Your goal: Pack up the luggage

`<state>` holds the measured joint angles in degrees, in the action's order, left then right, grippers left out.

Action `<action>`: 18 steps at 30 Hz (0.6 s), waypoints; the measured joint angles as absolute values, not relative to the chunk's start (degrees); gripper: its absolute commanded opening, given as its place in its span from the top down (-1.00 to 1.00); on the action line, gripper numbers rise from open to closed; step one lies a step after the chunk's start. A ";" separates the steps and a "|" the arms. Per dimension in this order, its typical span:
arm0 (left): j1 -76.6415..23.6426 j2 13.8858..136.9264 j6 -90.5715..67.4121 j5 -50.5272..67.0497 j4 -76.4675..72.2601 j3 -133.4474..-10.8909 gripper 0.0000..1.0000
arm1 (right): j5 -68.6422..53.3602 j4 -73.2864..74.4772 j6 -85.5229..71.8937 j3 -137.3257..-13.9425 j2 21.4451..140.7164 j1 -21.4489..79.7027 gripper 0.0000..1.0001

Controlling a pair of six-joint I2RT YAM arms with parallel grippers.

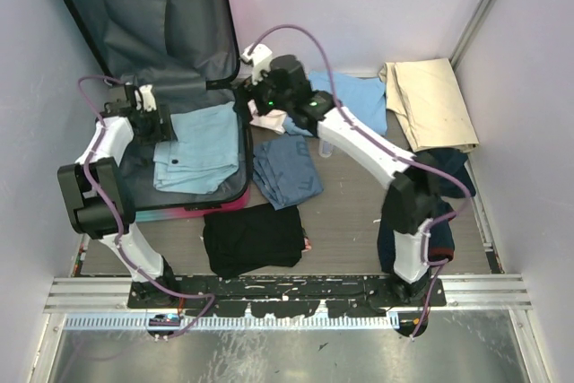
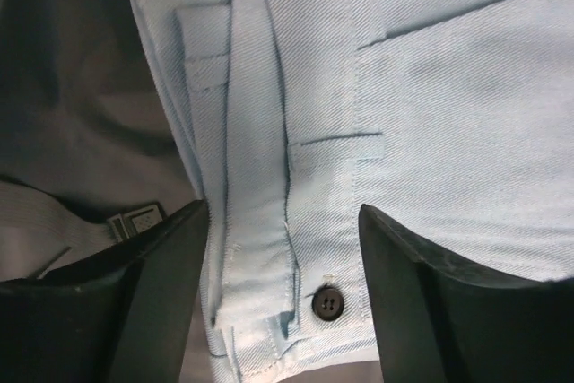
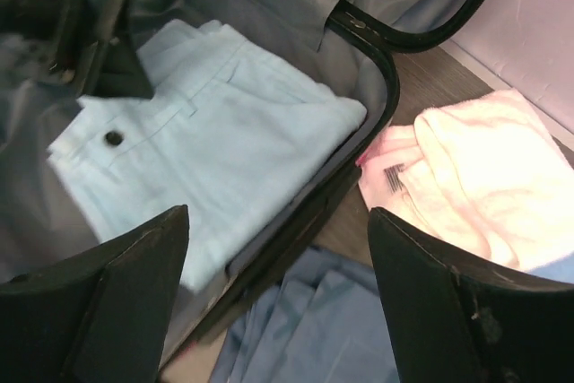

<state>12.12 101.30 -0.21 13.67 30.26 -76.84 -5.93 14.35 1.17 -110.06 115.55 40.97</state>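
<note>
Pale blue trousers (image 1: 199, 154) folded flat inside open luggage (image 1: 134, 15)

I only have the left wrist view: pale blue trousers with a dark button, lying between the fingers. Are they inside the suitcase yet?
Observer: Yes. The top view shows the trousers lying flat in the lower half of the luggage, whose lid stands open at the back.
Operator: Where is the other arm?
Observer: The right gripper hangs open over the case's right rim, holding nothing.
Operator: Anything left to pack?
Observer: Yes. On the table outside the case lie a blue-grey garment, a black garment, a beige garment and a pink towel.
</note>
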 measured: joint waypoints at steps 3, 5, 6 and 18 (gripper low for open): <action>12.12 100.99 1.28 14.09 31.77 -78.61 -0.69 | -9.91 15.75 2.35 -103.20 106.34 39.66 -0.71; 12.12 100.12 2.85 14.72 33.56 -79.26 -0.82 | -12.40 16.45 3.22 -98.65 100.99 38.28 -0.71; 12.12 99.46 3.77 15.14 34.65 -79.48 -0.91 | -13.32 16.99 3.49 -96.77 98.91 37.60 -0.71; 8.58 81.82 23.70 29.69 52.31 -85.34 -0.96 | -22.37 25.65 4.29 -74.54 80.31 22.85 -0.65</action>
